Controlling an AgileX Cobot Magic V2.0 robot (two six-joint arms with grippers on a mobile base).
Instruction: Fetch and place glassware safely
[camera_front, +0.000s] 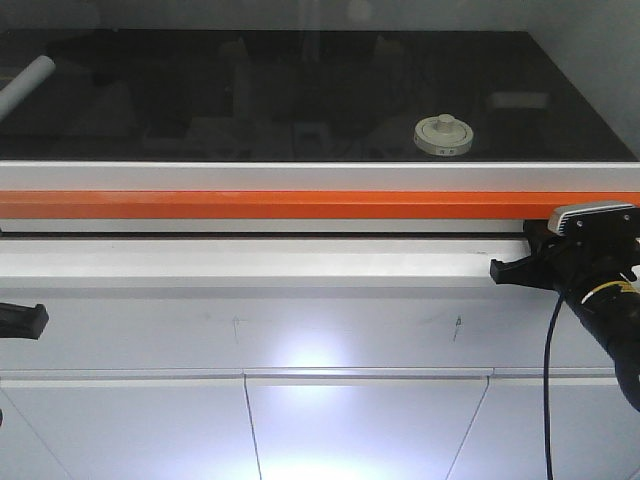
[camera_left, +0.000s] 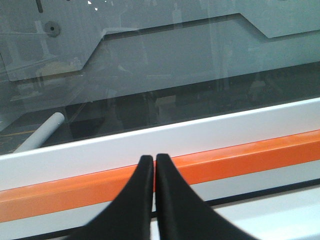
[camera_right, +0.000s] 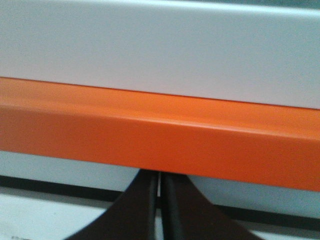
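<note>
The glassware (camera_front: 443, 135), a squat jar with a cream-white knobbed lid, stands on the dark surface behind the glass pane, right of centre. It does not show in either wrist view. My right gripper (camera_front: 530, 245) is below and to the right of it, outside the glass. Its shut tips (camera_right: 160, 176) slip under the orange bar (camera_right: 160, 135) with nothing between them. My left gripper (camera_front: 20, 320) hangs at the far left edge, lower down. Its fingers are pressed together (camera_left: 153, 158) and empty in front of the orange bar (camera_left: 250, 155).
A white cylindrical tube (camera_front: 25, 85) lies at the back left behind the glass, also in the left wrist view (camera_left: 42, 132). The orange bar (camera_front: 300, 204) and a white frame (camera_front: 300, 177) run the full width. White cabinet fronts (camera_front: 360, 430) are below.
</note>
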